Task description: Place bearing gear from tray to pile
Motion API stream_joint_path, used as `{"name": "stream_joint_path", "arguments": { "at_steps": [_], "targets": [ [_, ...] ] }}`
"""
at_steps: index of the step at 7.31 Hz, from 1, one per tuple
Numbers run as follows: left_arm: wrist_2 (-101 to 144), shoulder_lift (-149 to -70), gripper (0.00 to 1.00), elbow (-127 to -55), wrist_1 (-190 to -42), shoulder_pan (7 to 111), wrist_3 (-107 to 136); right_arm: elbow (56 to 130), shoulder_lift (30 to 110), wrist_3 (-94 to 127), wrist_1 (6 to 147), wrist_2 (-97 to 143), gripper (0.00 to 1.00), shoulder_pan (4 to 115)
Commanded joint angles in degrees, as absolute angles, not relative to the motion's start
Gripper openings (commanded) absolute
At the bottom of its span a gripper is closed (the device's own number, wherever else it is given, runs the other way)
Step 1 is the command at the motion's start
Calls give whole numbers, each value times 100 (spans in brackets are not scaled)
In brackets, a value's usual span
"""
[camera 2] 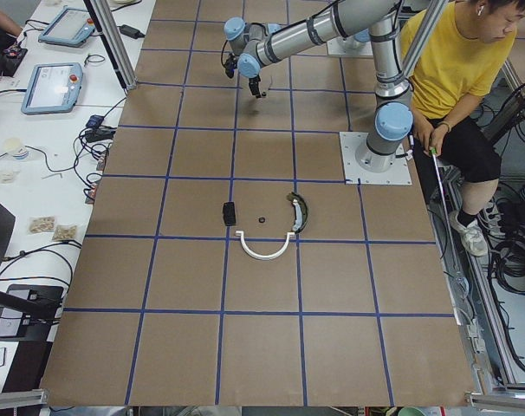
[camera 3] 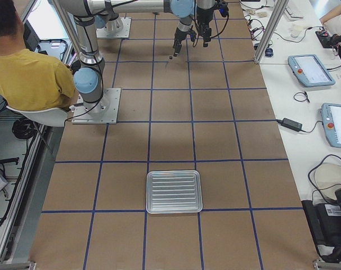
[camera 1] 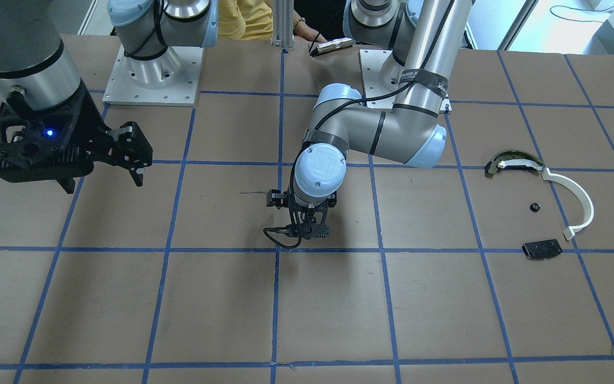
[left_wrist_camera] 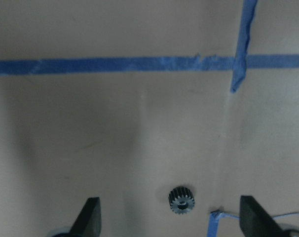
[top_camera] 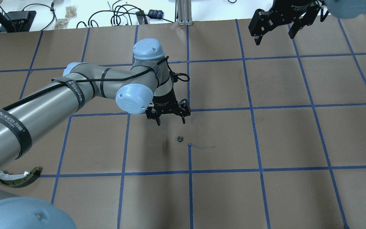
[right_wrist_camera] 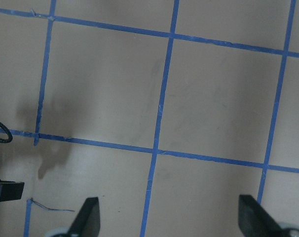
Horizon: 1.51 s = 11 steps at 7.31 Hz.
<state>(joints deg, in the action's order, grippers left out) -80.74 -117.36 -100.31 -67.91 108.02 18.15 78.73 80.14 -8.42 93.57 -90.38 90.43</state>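
Gear (top_camera: 180,138) lying on the table (top_camera: 265,190).
My left gripper (top_camera: 171,122) hangs over it, jaws wide; right gripper (top_camera: 275,31) also spread, well apart.

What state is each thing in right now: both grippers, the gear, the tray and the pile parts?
left gripper: open, empty, hovering near the gear.
right gripper: open, empty, raised.
bearing gear: lying loose, ungripped.
tray: empty.
white arc strip: lying flat.
black plate: lying flat.
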Motion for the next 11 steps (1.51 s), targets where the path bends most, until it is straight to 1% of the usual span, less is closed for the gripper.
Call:
{"name": "stream_joint_path", "arguments": {
  "at_steps": [1,2,3,4,5,6,7,11],
  "targets": [
    [-8112,-11874,98,-10064,-6776,10951,1916,7893,8016,-852,9343,-9027,100,9053],
    [-8112,-11900,93,-10063,-6776,10951,2003,7901,8016,-853,9334,-9035,100,9061],
    [-8112,-11944,82,-10063,-6776,10951,2004,7901,8016,-844,9334,-9035,100,9062],
    [-8112,-11936,68,-10063,-6776,10951,1987,7901,8016,-844,9334,-9035,100,9062],
    [-8112,-11936,59,-10063,-6776,10951,1995,7893,8042,-844,9334,-9044,100,9062],
    [-8104,-11918,32,-10063,-6776,10951,2004,7901,8059,-861,9334,-9044,100,9062],
    [-8104,-11927,0,-10063,-6768,10951,1995,7901,8060,-861,9334,-9044,100,9062],
    [-8191,-11831,0,-9959,-6759,10881,1951,7936,8051,-861,9334,-9035,100,9062]
  ]
}}
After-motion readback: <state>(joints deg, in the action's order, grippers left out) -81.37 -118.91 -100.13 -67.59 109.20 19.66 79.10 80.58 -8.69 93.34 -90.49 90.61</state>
